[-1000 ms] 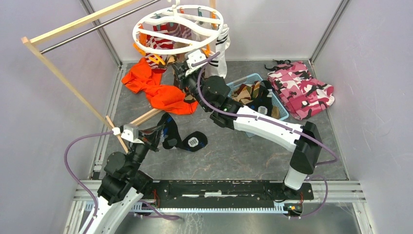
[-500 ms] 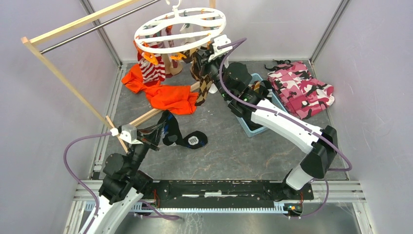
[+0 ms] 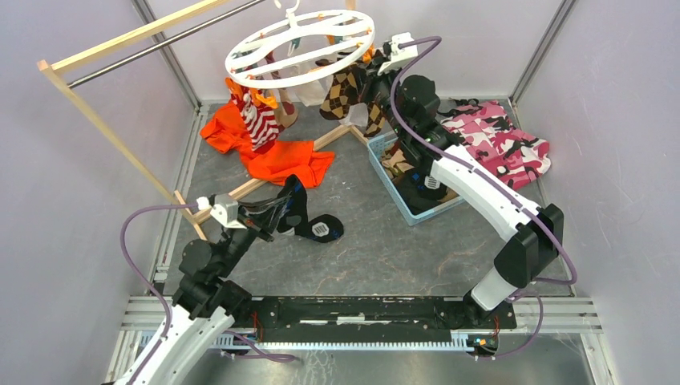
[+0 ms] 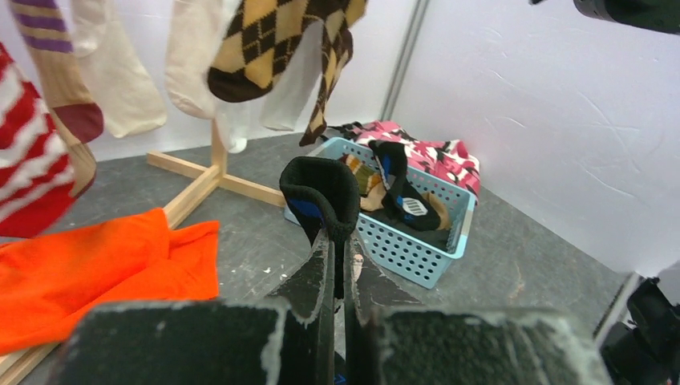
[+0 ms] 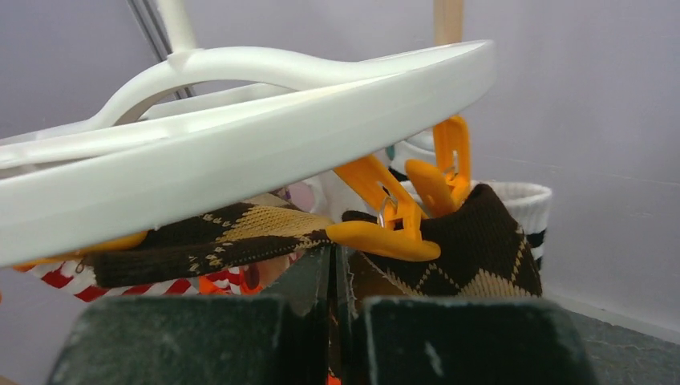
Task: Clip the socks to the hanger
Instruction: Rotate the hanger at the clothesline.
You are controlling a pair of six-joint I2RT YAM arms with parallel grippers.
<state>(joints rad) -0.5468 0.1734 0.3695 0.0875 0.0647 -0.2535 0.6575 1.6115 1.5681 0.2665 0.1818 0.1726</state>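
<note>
Grey tabletop (image 3: 385, 249) under white plastic ring hanger (image 5: 281, 136).
Left gripper (image 4: 337, 241) pinches black-and-blue sock (image 4: 317, 188), right gripper (image 5: 334, 257) brown argyle sock (image 5: 481, 249); seemingly limp, light: hold cuffs.

The hanger (image 5: 240, 152) is white, its clips (image 5: 377, 228) orange. The argyle sock (image 4: 265, 48) is brown and tan, the striped sock (image 3: 258, 128) red and white, the black sock (image 4: 321, 188) blue-patched. Eleven-o'clock garment (image 3: 277, 156): orange. Two-o'clock cloth (image 3: 501, 148): pink camouflage. Basket (image 4: 417, 249): pale blue.

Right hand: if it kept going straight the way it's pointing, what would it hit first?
Most likely the orange clip hanging under the white hanger ring, right against the brown argyle sock. It looks very close, though depth is unclear.
</note>
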